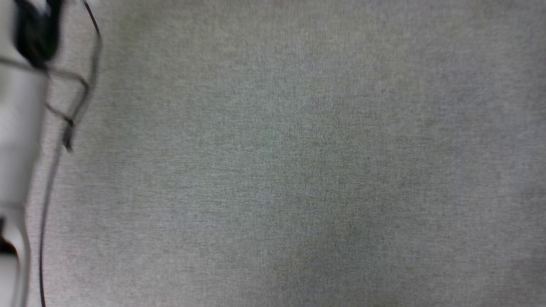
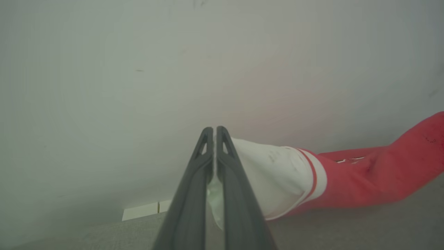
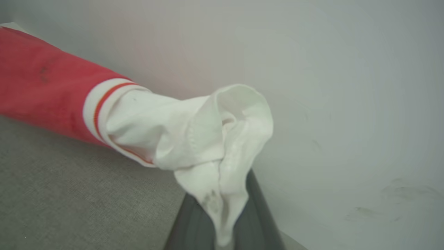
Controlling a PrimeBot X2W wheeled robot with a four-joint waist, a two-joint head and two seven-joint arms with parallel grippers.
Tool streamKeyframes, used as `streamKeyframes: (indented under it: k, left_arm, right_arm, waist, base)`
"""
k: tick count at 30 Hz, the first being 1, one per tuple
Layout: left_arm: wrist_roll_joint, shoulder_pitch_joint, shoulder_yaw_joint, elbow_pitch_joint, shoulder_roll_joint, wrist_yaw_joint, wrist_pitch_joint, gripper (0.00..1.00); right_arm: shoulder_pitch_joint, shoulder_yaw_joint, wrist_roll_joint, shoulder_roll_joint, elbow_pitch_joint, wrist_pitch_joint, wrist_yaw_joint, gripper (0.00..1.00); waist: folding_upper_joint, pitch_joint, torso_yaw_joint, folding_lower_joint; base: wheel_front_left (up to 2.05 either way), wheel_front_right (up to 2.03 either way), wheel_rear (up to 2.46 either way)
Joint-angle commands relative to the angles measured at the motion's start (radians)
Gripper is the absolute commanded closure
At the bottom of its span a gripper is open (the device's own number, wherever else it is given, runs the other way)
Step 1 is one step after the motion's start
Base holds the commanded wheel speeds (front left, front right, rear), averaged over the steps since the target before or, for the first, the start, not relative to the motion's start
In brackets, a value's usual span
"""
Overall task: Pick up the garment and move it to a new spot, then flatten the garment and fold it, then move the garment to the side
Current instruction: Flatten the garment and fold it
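Wall [image 2: 104,86] behind: left gripper [image 2: 212,131], right gripper [image 3: 225,205] pinch garment [image 2: 364,177].

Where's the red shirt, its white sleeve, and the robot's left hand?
red shirt [image 2: 374,180], left wrist view, on its red body.
white sleeve [image 3: 166,132], right wrist view, on the bunched sleeve's middle.
left hand [image 2: 212,131], left wrist view, on its shut fingertips.

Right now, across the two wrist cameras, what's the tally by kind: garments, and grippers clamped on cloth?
Garment: 1, the red and white garment.
Grippers shut on a white sleeve: 2, the left gripper and the right gripper, one sleeve each.
Total: 3.
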Motion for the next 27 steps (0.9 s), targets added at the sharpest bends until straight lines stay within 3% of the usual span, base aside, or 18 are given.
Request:
streamKeyframes:
  k: [1, 15, 27]
  left_arm:
    - [-0.012, 0.083, -0.017, -0.02, 0.009, 0.002, -0.006, 1.0]
    - [-0.091, 0.708, -0.093, -0.177, 0.086, 0.011, 0.025, 1.0]
    - [-0.149, 1.02, -0.126, -0.359, 0.165, 0.087, 0.117, 1.0]
  right_arm:
    - [0.065, 0.018, 0.019, -0.009, -0.002, -0.022, -0.001, 1.0]
    - [0.526, 0.226, 0.171, -0.144, -0.189, -0.057, -0.001, 1.0]
    - [0.796, 0.257, 0.241, -0.262, -0.387, -0.014, -0.001, 1.0]
  waist:
    - [0.0, -0.057, 0.006, -0.0001]
    - [0.0, -0.298, 0.013, -0.0001]
    - [0.0, -0.42, 0.009, -0.0001]
  base:
    - [0.0, 0.0, 0.0]
    - [0.0, 0.0, 0.0]
    - [0.0, 0.0, 0.0]
